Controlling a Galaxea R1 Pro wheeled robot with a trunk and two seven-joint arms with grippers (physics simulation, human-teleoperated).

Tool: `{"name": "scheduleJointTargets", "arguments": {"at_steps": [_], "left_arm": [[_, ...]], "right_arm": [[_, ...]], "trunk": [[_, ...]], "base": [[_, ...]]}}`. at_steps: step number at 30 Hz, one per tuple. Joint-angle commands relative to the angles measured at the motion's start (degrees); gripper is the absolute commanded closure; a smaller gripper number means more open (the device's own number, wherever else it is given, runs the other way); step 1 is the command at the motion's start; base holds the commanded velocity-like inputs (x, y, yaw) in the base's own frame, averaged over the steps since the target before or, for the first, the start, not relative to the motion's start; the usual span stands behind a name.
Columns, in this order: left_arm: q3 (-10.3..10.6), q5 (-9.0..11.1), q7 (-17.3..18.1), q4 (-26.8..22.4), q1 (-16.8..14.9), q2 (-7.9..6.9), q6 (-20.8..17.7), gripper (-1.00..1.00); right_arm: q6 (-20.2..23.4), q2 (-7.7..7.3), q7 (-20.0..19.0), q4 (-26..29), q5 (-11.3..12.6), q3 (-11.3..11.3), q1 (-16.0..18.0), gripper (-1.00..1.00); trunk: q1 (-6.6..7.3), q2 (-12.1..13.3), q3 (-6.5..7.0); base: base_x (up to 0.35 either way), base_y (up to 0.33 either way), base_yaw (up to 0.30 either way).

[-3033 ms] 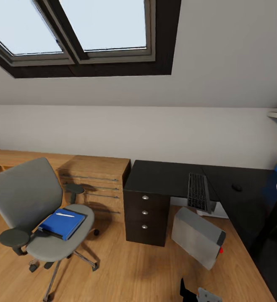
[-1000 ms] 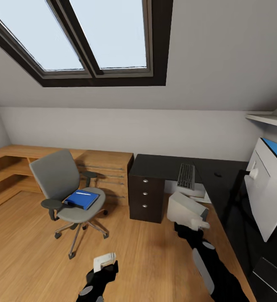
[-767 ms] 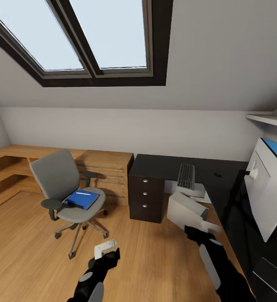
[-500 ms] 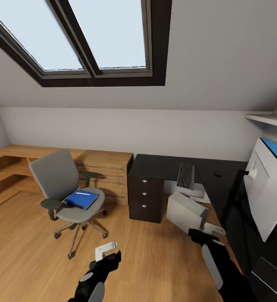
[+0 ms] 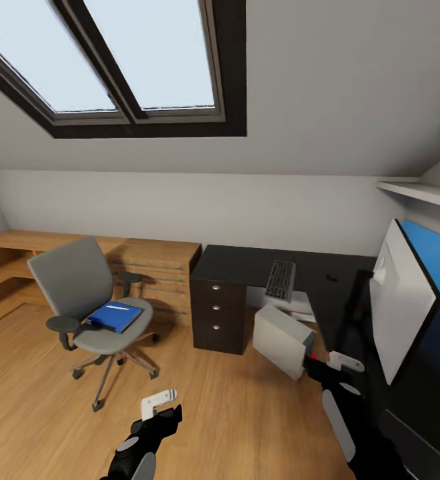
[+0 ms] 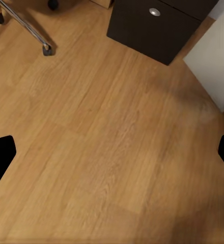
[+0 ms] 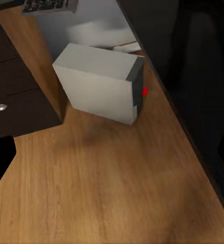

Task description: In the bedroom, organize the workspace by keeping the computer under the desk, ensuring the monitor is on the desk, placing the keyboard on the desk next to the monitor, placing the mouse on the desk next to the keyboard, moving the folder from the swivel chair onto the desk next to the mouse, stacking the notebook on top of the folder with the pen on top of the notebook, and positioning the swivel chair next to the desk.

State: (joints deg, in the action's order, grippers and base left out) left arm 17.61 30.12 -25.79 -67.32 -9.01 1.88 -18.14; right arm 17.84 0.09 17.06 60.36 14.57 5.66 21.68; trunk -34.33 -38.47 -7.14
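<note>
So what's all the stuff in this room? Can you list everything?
grey swivel chair: one, on the wood floor, left of the desk
bright blue folder: one, on the chair seat
slim white pen: one, atop the folder
glossy black desk: one, by the far wall, with three drawers
black keyboard: one, on the desk
tiny dark mouse: one, on the desk
light grey computer tower: one, tilted on the floor
skylight: one, dark-framed, overhead
left gripper: one, black fingers, over the floor
right gripper: one, near the tower

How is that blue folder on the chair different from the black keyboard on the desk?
The flat bright blue folder lies on the grey swivel chair's seat with a white pen on top; the slim black keyboard lies bare on the glossy black desk, longer and narrower. Both lie flat.
</note>
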Motion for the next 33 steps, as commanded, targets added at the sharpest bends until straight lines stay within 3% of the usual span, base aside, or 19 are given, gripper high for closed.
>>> {"name": "scheduleJointTargets", "arguments": {"at_steps": [1, 9, 21, 26, 33], "left_arm": [[-0.1, 0.5, -0.5, -0.1, 0.0, -0.08, -0.1, -1.0], [-0.2, 0.6, -0.5, -0.1, 0.0, -0.09, -0.2, -1.0], [-0.3, 0.6, -0.5, -0.1, 0.0, -0.11, -0.2, -1.0], [-0.3, 0.6, -0.5, -0.1, 0.0, -0.12, -0.2, -1.0], [-0.3, 0.6, -0.6, -0.1, 0.0, -0.16, -0.2, -1.0]], "right_arm": [[-1.4, -0.04, 0.3, -1.1, 0.5, 0.0, 0.0, -1.0], [-2.4, -0.09, 0.2, -3.6, 0.3, -0.3, 0.0, -1.0], [-2.5, -0.09, 0.2, -5.8, 0.1, -0.5, 0.1, -1.0], [-2.5, -0.09, 0.2, -6.8, -2.5, -0.4, 0.1, -1.0], [-2.5, -0.17, 0.2, -7.3, -3.6, -0.3, 0.1, -1.0]], "trunk": [[-0.02, -0.1, -0.1], [-0.02, -0.1, -0.1], [-0.02, -0.1, -0.1], [-0.02, -0.1, -0.1], [-0.02, -0.1, -0.1]], "base": [[0.0, -0.308, 0.0], [-0.033, -0.219, 0.0], [-0.303, -0.068, 0.0], [-0.245, -0.23, 0.0], [-0.073, -0.316, 0.0]]}}
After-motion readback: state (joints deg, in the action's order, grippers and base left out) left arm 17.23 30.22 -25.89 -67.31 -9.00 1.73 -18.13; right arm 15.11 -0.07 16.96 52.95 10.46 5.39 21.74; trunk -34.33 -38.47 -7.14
